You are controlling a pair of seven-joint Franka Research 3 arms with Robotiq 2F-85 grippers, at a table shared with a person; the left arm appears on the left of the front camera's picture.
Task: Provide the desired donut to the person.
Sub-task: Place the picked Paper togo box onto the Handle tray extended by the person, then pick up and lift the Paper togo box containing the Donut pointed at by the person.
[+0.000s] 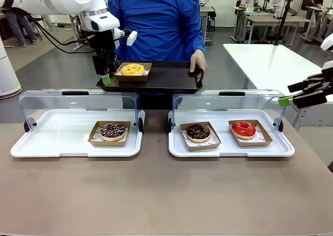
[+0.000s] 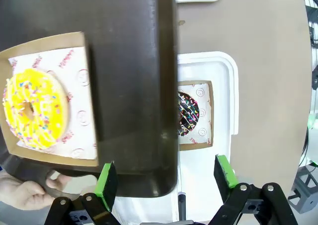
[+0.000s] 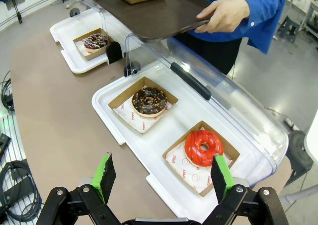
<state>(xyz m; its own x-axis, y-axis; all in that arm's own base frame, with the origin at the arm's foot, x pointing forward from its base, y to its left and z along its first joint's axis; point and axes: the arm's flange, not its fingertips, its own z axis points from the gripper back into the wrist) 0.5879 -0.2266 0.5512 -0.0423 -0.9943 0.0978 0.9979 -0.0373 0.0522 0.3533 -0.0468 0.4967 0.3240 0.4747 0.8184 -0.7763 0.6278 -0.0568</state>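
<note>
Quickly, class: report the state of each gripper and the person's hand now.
Left gripper: jaws open, empty.
Right gripper: jaws open, empty.
Person's hand: gripping the dark tray.

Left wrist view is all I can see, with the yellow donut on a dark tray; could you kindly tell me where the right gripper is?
Observer: The right gripper hangs open near the right end of the second white case, aimed at a red donut.
Operator: Is that donut alone there?
Observer: No, a chocolate donut sits to its left in the same case.
Operator: Who holds the tray?
Observer: The person in blue, one hand on the right edge of the dark tray.
</note>
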